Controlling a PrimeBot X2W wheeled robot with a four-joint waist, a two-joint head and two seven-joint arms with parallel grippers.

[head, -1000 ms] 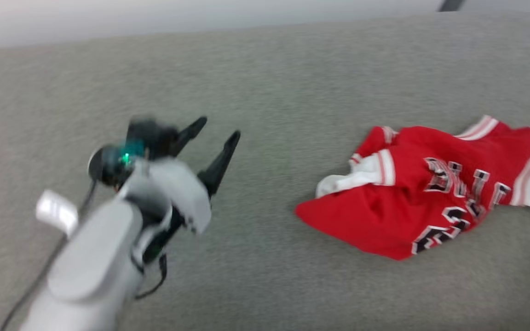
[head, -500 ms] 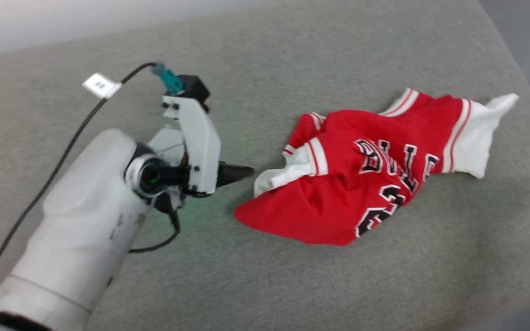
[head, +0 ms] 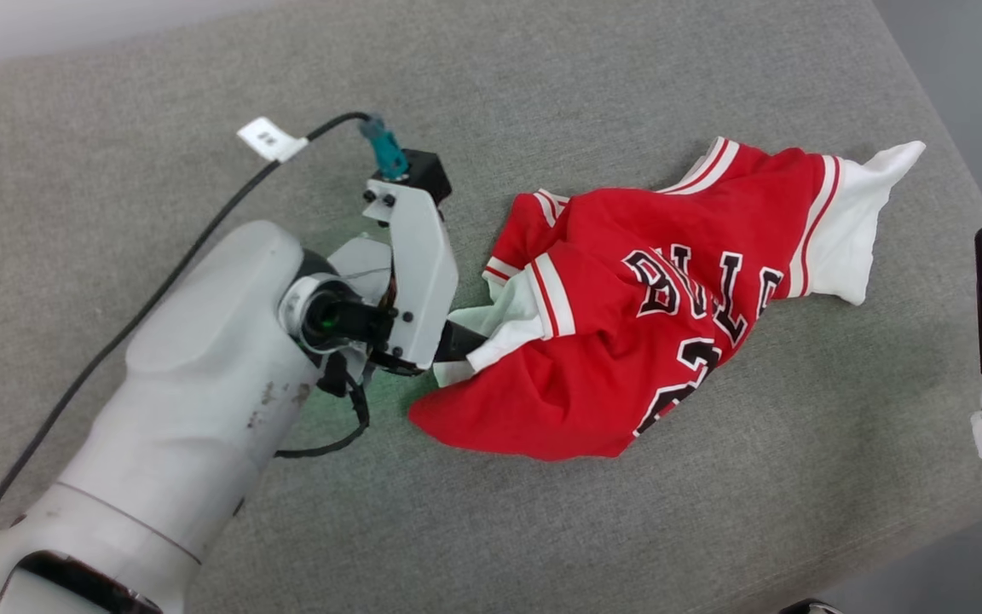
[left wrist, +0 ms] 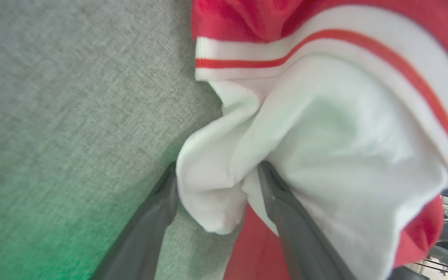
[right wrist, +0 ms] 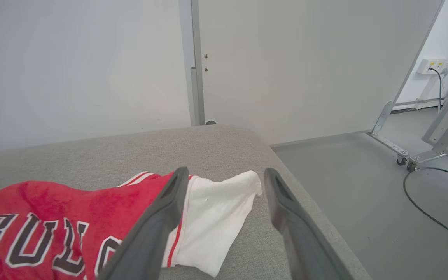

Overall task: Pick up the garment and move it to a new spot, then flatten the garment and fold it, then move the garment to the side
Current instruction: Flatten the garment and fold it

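Garment (head: 653,315) is lying crumpled right of centre on grey cushion (head: 542,85). Left gripper (left wrist: 218,168), clear of it a second ago, is now straddling its white fold (left wrist: 208,202), fingers apart, not yet clamping; pickup looks imminent. Right gripper (right wrist: 226,172) is waiting spread at the right edge.

Left forearm (head: 201,384) behind the jaws: pale grey shell, scuffed. White bracket (head: 418,264) with black screws; black cable (head: 188,253), white tag (head: 271,139), teal plug (head: 384,152). Fingers (left wrist: 142,241) dark grey, tapered.
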